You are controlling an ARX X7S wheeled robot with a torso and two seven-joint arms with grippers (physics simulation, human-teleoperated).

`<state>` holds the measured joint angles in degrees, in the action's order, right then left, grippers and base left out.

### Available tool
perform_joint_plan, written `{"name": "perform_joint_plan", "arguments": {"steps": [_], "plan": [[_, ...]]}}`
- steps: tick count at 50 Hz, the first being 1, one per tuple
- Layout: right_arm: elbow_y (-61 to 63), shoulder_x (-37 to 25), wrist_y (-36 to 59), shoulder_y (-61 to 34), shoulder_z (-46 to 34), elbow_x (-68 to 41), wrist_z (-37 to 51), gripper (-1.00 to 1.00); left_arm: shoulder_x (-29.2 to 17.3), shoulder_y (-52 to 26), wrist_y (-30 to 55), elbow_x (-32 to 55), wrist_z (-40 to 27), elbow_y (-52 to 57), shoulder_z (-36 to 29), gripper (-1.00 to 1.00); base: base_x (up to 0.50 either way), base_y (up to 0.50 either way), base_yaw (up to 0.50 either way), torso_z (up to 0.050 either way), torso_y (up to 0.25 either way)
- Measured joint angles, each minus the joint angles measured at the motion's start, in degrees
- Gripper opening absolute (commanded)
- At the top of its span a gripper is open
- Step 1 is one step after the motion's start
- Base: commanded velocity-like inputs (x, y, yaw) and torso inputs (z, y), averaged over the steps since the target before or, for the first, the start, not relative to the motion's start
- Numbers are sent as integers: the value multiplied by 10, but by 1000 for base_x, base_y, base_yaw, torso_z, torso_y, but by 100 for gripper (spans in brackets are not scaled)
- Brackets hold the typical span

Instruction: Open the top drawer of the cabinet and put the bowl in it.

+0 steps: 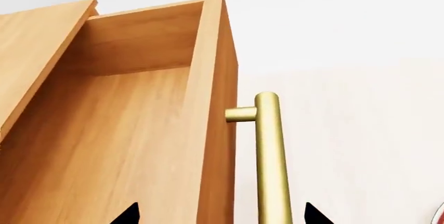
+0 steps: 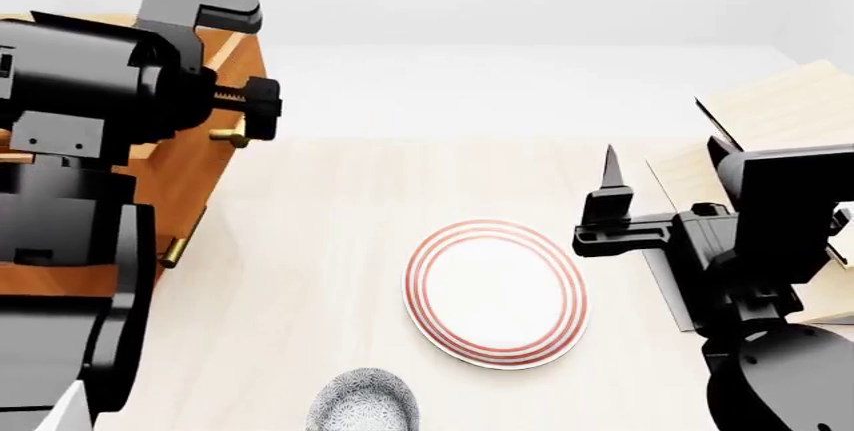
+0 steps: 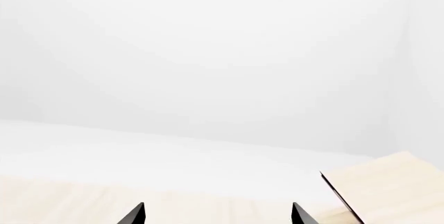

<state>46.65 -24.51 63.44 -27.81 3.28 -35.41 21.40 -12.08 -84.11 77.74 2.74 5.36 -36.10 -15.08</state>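
Orange-brown cabinet (image 2: 200, 166), lighter drawer (image 1: 111, 130) interior, brass handle (image 1: 272, 156); white plate (image 2: 497, 291) with red rings; blue-grey speckled bowl (image 2: 363, 403); pale wood rack (image 2: 774, 111); black grippers.

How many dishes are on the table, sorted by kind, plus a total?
Plates: 1, the red-ringed plate
Bowls: 1, the speckled bowl, partly cut off at the frame edge
Total: 2

Cabinet (image 2: 200, 166) far left — plate (image 2: 497, 291) center, bowl (image 2: 363, 403) before it.
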Motion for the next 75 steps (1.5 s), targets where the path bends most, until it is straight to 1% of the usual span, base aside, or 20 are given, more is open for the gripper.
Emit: {"name": "perform_joint_plan", "arguments": {"steps": [40, 64, 75], "plan": [[-4, -5, -4, -3, -3, -9, 8, 100, 13, 37, 27, 12, 17, 51, -13, 100, 0, 0, 0, 0, 0], [-7, -7, -8, -5, -9, -12, 14, 100, 32, 61, 68, 40, 27, 133, -33, 100, 0, 0, 0, 0, 0], [-9, -9, -13, -2, -10, -13, 15, 100, 39, 70, 78, 40, 22, 160, -42, 100, 0, 0, 0, 0, 0]]}}
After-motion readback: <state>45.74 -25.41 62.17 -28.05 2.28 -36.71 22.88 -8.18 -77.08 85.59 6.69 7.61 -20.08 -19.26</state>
